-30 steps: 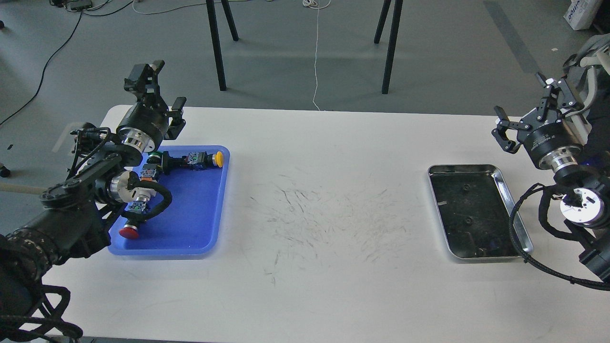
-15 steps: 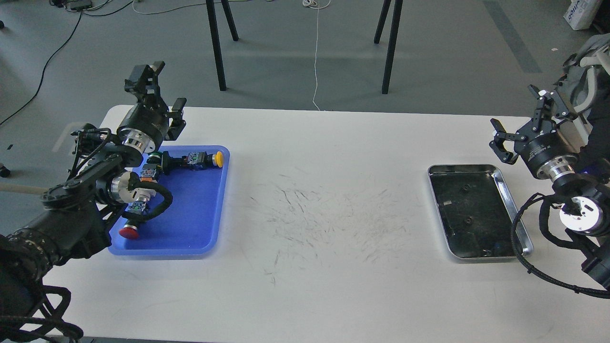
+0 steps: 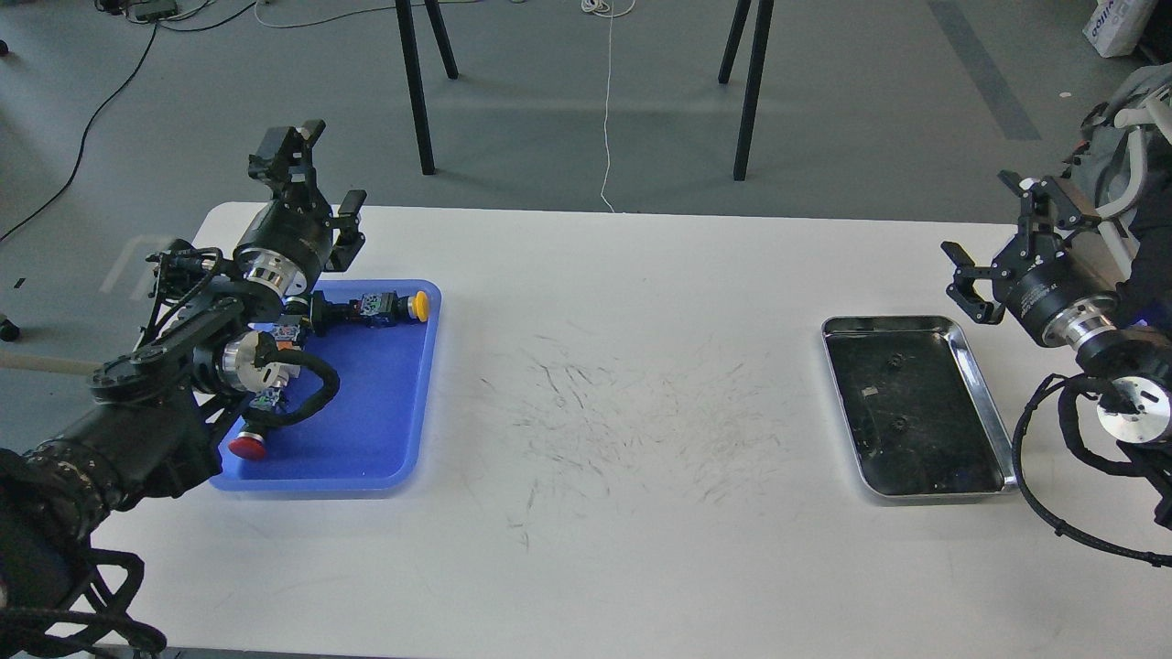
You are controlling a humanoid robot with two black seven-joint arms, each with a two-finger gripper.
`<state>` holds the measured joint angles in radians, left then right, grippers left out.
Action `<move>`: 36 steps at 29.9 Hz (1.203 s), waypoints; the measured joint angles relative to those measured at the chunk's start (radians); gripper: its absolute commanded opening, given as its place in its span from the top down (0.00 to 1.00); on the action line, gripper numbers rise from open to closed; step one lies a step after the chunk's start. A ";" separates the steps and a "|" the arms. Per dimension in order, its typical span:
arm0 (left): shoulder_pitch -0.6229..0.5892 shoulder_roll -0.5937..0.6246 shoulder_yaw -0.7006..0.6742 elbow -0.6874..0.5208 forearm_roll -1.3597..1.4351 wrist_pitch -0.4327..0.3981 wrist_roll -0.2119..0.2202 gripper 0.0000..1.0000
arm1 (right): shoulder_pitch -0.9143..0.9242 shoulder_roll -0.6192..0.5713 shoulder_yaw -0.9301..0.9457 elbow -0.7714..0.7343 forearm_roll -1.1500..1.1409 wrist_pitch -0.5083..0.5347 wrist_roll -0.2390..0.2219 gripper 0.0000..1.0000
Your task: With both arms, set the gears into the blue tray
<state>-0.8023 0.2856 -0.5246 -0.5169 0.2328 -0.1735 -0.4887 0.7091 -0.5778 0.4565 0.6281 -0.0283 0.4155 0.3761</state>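
Near the far right edge of the counter [image 3: 604, 567], the right gripper [image 3: 993, 249] has sunk slightly and turned a little over the last second; a moment ago it sat a little higher, and now it hangs up and to the right of the silver tray, fingers spread wide and holding nothing. The left gripper [image 3: 319, 169] has barely shifted, nudging slightly right above the far edge of the blue tray [image 3: 375, 430], its fingers apart and empty too. The gears [image 3: 899, 424] lie where they were, small dark rings on the dark bottom of the silver tray; I can make out one near the middle and another toward the far end, and there may be more near the front that I can't tell from the glare. The blue tray holds only push-button switches [image 3: 389, 307] with yellow and red caps, no gears as far as I can see, though the left arm hides part of it. So the job looks barely begun: the right arm's slight lowering and turning reads to me as lining up for a reach down into the silver tray rather than progress, and those thin rings flat on metal will likely be awkward to pinch.
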 measured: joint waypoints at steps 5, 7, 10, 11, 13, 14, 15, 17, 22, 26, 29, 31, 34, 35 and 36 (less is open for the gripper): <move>0.000 0.000 0.000 0.000 0.000 0.000 0.000 0.00 | 0.064 -0.014 -0.133 -0.006 -0.033 0.001 0.000 0.02; 0.000 0.000 0.000 0.000 0.000 0.000 0.000 0.00 | 0.086 -0.020 -0.181 -0.009 -0.056 0.003 0.000 0.02; 0.000 0.000 0.000 0.000 0.000 -0.001 0.000 0.00 | 0.113 -0.025 -0.232 -0.012 -0.095 0.004 0.000 0.02; 0.000 0.000 0.000 0.000 0.000 -0.001 0.000 0.00 | 0.119 -0.026 -0.244 -0.012 -0.108 0.004 0.000 0.02; 0.000 0.000 0.000 0.000 0.000 -0.001 0.000 0.00 | 0.128 -0.026 -0.267 -0.011 -0.146 0.006 0.000 0.02; 0.000 0.000 0.000 0.000 0.000 -0.001 0.000 0.00 | 0.132 -0.026 -0.274 -0.011 -0.165 0.006 0.000 0.02; 0.000 0.000 0.000 0.000 0.000 -0.001 0.000 0.00 | 0.138 -0.026 -0.281 -0.010 -0.189 0.006 0.000 0.02; 0.001 0.000 0.000 0.000 0.001 -0.001 0.000 0.00 | 0.150 -0.027 -0.288 -0.010 -0.240 0.006 0.001 0.02; 0.002 0.000 0.000 0.000 0.002 -0.001 0.000 0.00 | 0.159 -0.040 -0.291 -0.011 -0.350 0.006 0.001 0.02; 0.001 -0.015 0.000 0.022 0.002 0.005 0.000 0.00 | 0.164 -0.044 -0.298 -0.011 -0.432 0.007 0.001 0.02; 0.000 -0.034 0.000 0.064 0.003 0.009 0.000 0.00 | 0.166 -0.044 -0.327 -0.015 -0.476 0.007 0.000 0.02; -0.001 -0.041 0.001 0.077 0.005 0.009 0.000 0.00 | 0.173 -0.044 -0.352 -0.017 -0.485 0.007 0.000 0.02; -0.002 -0.045 0.001 0.082 0.008 0.006 0.000 0.00 | 0.187 -0.043 -0.405 -0.032 -0.489 0.007 0.000 0.02; -0.002 -0.046 0.002 0.083 0.008 0.004 0.000 0.00 | 0.193 -0.042 -0.426 -0.042 -0.489 0.007 0.000 0.02; -0.002 -0.046 0.003 0.083 0.009 0.003 0.000 0.00 | 0.199 -0.040 -0.444 -0.052 -0.489 0.007 0.000 0.02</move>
<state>-0.8038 0.2397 -0.5221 -0.4343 0.2416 -0.1701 -0.4887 0.9085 -0.6181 0.0123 0.5757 -0.5178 0.4220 0.3758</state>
